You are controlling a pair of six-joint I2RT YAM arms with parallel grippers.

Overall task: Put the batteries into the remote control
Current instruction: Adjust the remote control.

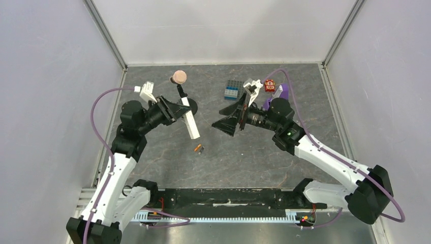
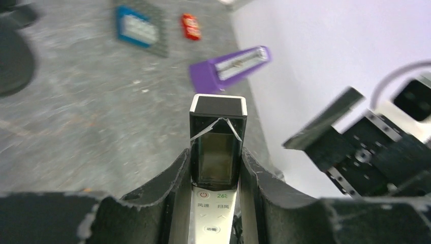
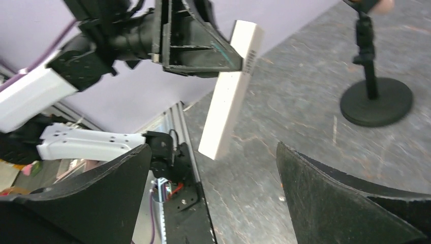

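My left gripper (image 1: pixel 186 114) is shut on the remote control (image 1: pixel 191 123), a slim white bar held above the table. In the left wrist view the remote (image 2: pixel 217 147) stands between the fingers (image 2: pixel 167 188), button face and dark screen toward the camera. The right wrist view shows its plain white back (image 3: pixel 231 94), tilted, in the left gripper (image 3: pixel 193 43). The batteries (image 1: pixel 198 148), one orange and one dark grey, lie together on the table below the remote. My right gripper (image 1: pixel 217 118) is open and empty, facing the remote from the right with a gap between (image 3: pixel 213 198).
A black stand with a pink round top (image 1: pixel 179 77) is behind the remote; its base shows in the right wrist view (image 3: pixel 376 101). A blue-and-grey brick block (image 1: pixel 232 90), a red item (image 1: pixel 269 85) and the purple wedge stand (image 2: pixel 228 68) sit at the back right.
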